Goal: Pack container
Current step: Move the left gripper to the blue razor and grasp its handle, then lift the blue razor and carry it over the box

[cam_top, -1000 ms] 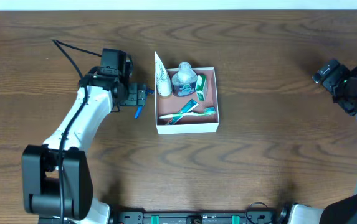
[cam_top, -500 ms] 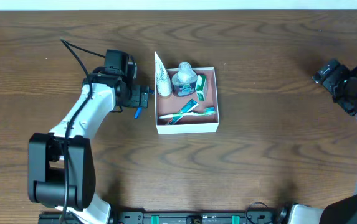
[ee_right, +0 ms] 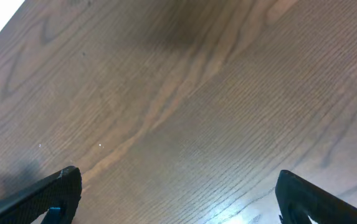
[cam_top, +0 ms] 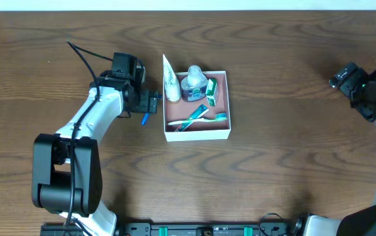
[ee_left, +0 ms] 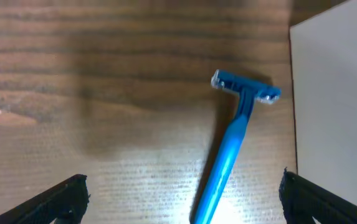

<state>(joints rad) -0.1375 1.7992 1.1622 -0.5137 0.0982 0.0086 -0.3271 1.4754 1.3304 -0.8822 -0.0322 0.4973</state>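
Note:
The container point(cam_top: 198, 134) is a square white box with a pinkish-brown inside, at the table's middle. It holds a toothpaste tube point(cam_top: 170, 82), a small clear bottle point(cam_top: 193, 82), a toothbrush and a green item. A blue razor point(cam_top: 145, 118) lies on the table just left of the box. In the left wrist view the razor point(ee_left: 231, 146) lies between my open fingers, its head pointing away, with the box's white wall point(ee_left: 334, 99) at the right. My left gripper point(cam_top: 151, 101) is open over the razor. My right gripper point(cam_top: 337, 78) is open and empty at the far right.
Dark wood table all around. The left arm's black cable point(cam_top: 83, 56) loops behind the arm. The right wrist view shows only bare wood point(ee_right: 184, 99) and the table's far edge at the top left.
My left gripper has shifted slightly right and toward the razor beside the box. The right arm has not moved.

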